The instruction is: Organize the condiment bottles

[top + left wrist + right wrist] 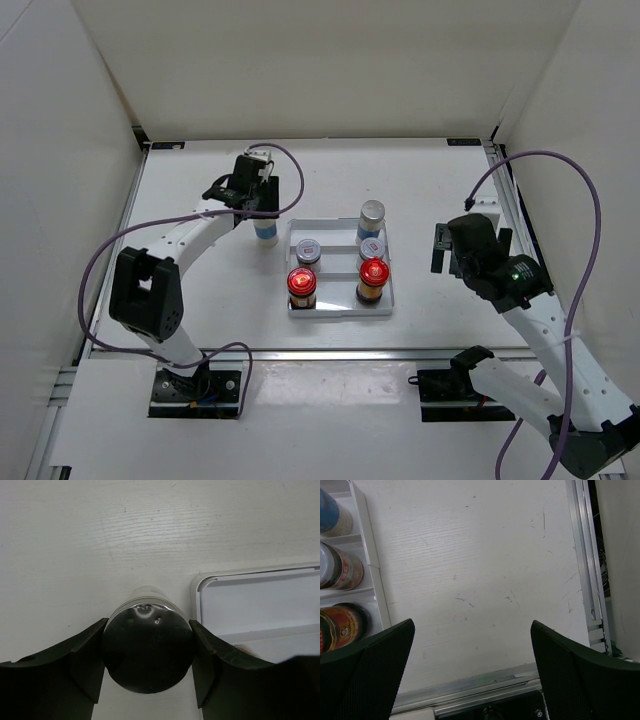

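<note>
My left gripper (262,215) is shut on a silver-capped blue-label bottle (265,231), just left of the white stepped tray (340,309); in the left wrist view the cap (148,647) fills the gap between both fingers, with the tray corner (200,582) to its right. In the tray stand two red-capped amber bottles (301,285) (372,279), two short white-lid jars (308,250) (372,247) and a second silver-capped bottle (371,217). My right gripper (440,248) is open and empty, right of the tray; its wrist view shows the tray's right column of bottles (340,570) at the left edge.
White walls enclose the table on three sides. A metal rail (587,565) runs along the table's right edge, another along the front (330,352). Purple cables loop over both arms.
</note>
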Controlling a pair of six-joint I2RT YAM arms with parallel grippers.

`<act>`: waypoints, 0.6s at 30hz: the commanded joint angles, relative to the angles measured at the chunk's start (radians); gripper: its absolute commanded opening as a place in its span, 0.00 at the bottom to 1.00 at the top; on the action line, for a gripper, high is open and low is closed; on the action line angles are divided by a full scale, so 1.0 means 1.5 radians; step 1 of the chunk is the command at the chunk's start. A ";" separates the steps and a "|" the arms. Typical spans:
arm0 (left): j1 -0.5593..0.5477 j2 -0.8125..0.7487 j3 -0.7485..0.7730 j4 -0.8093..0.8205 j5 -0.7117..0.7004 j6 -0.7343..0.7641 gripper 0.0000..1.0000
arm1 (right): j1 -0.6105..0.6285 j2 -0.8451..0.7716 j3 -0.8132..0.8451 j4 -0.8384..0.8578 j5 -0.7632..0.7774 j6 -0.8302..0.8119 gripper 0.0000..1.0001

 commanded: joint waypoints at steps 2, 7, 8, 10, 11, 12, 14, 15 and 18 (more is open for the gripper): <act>-0.020 -0.106 0.073 0.014 -0.048 0.011 0.52 | -0.001 -0.001 -0.008 0.029 0.003 -0.006 1.00; -0.067 -0.128 0.104 0.050 -0.043 0.017 0.53 | -0.001 0.011 -0.008 0.029 -0.003 -0.012 1.00; -0.067 -0.128 0.104 0.056 -0.031 0.017 0.53 | -0.001 0.011 -0.008 0.029 -0.003 -0.012 1.00; -0.074 -0.110 0.113 0.063 0.001 0.010 0.55 | -0.001 0.011 -0.008 0.029 -0.003 -0.012 1.00; -0.080 -0.090 0.113 0.063 0.011 0.010 0.55 | -0.001 0.011 -0.008 0.029 -0.003 -0.012 1.00; -0.087 -0.080 0.121 0.063 0.027 0.010 0.55 | -0.001 0.011 -0.008 0.029 -0.003 -0.012 1.00; -0.087 -0.051 0.121 0.063 0.042 0.010 0.55 | -0.001 0.011 -0.008 0.029 -0.003 -0.012 1.00; -0.095 -0.042 0.127 0.063 0.049 0.004 0.55 | -0.001 0.011 -0.008 0.029 -0.003 -0.012 1.00; -0.108 -0.014 0.127 0.063 0.055 0.004 0.55 | -0.001 0.011 -0.008 0.035 -0.003 -0.012 1.00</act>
